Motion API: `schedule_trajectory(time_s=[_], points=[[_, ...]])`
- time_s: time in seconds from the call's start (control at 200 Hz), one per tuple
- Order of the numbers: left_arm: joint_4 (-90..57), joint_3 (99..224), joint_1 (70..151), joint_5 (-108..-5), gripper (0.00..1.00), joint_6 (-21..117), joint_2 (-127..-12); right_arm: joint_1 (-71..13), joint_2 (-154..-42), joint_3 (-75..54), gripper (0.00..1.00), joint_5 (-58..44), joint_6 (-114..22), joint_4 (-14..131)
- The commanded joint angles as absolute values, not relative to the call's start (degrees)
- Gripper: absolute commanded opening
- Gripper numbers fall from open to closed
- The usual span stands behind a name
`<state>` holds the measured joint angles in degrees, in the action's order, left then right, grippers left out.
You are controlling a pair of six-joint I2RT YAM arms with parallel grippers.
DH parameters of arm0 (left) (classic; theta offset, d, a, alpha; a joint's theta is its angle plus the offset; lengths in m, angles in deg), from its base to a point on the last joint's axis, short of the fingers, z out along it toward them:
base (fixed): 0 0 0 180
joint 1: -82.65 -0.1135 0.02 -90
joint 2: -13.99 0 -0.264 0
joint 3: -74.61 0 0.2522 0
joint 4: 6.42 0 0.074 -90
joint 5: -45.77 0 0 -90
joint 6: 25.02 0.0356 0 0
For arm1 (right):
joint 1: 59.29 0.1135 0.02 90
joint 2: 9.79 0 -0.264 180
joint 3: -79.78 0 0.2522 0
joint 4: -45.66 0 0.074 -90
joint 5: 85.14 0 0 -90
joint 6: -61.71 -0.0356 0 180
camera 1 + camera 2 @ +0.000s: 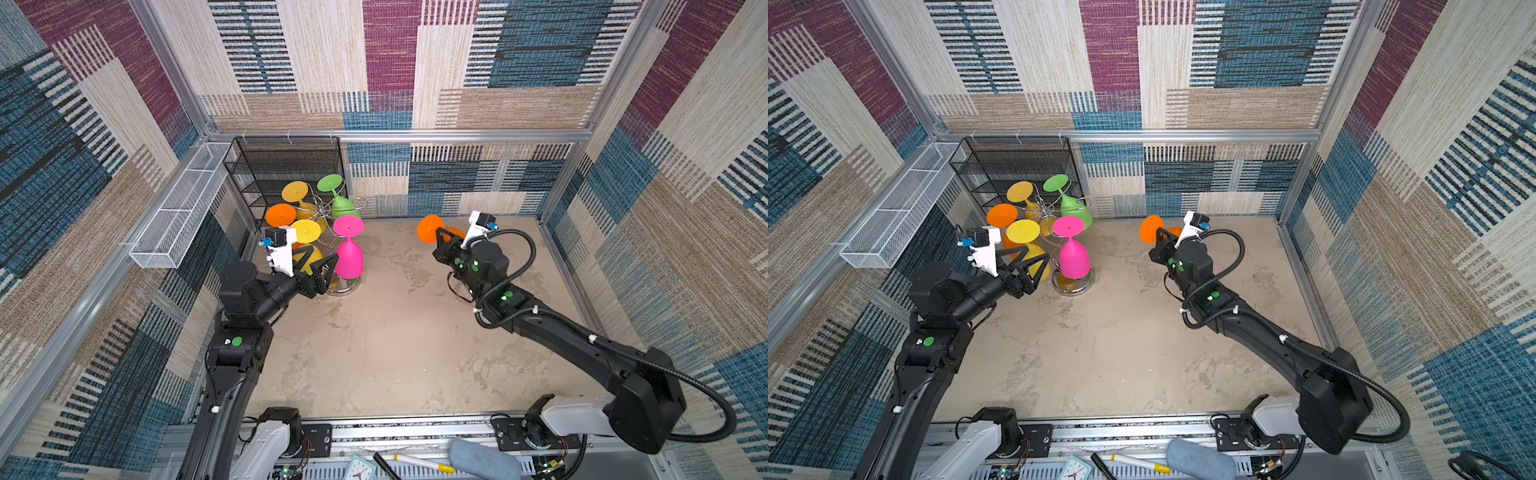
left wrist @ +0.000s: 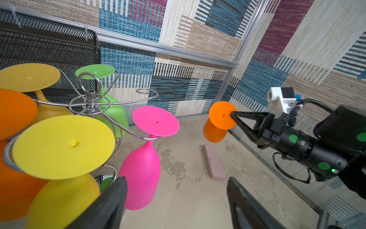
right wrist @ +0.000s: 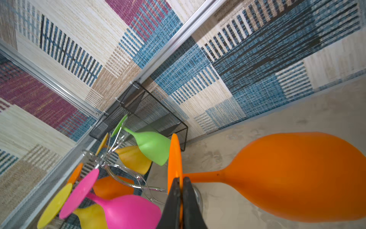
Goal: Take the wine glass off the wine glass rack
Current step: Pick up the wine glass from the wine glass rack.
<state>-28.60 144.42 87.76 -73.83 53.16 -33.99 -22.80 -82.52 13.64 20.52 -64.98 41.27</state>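
The chrome wine glass rack point(image 1: 328, 210) point(image 1: 1050, 212) point(image 2: 91, 99) stands at the back left and carries several upside-down glasses. One of them is a pink glass point(image 1: 349, 259) point(image 2: 140, 174). My right gripper point(image 1: 440, 237) point(image 1: 1160, 237) point(image 2: 232, 115) point(image 3: 181, 180) is shut on the foot rim of an orange wine glass point(image 1: 428, 227) point(image 1: 1150, 228) point(image 2: 214, 131) point(image 3: 297, 178). That glass hangs at a slant, well to the right of the rack and clear of it. My left gripper point(image 1: 323, 252) point(image 1: 1038, 251) point(image 2: 176, 182) is open beside the pink bowl, with nothing between its fingers.
A black mesh shelf unit point(image 1: 286, 166) stands behind the rack. A white mesh basket point(image 1: 183, 208) runs along the left wall. A pink flat case point(image 2: 213, 162) lies on the table under my right arm. Yellow, orange and green glasses fill all but one of the other arms.
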Motion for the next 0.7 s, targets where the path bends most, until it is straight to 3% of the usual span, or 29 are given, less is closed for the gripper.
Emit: schedule_trajectory(time_s=[0.0, 0.235, 0.521, 0.696], points=[[-32.6, 146.8, 90.6, -67.2, 0.81, 56.8, -33.9, -21.6, -75.9, 22.2, 0.00, 20.2, -52.3, 31.1], [-42.9, 151.1, 102.7, -52.4, 0.77, 56.6, -33.1, -15.7, -62.8, 39.3, 0.00, 21.9, -36.5, 19.8], [-55.8, 145.7, 106.2, -49.8, 0.72, 38.1, -23.3, -9.1, -56.5, 48.6, 0.00, 20.2, -23.7, 12.2], [-61.6, 142.6, 106.5, -51.1, 0.72, 26.3, -17.8, -3.5, -59.9, 48.0, 0.00, 22.8, -16.3, 12.1]])
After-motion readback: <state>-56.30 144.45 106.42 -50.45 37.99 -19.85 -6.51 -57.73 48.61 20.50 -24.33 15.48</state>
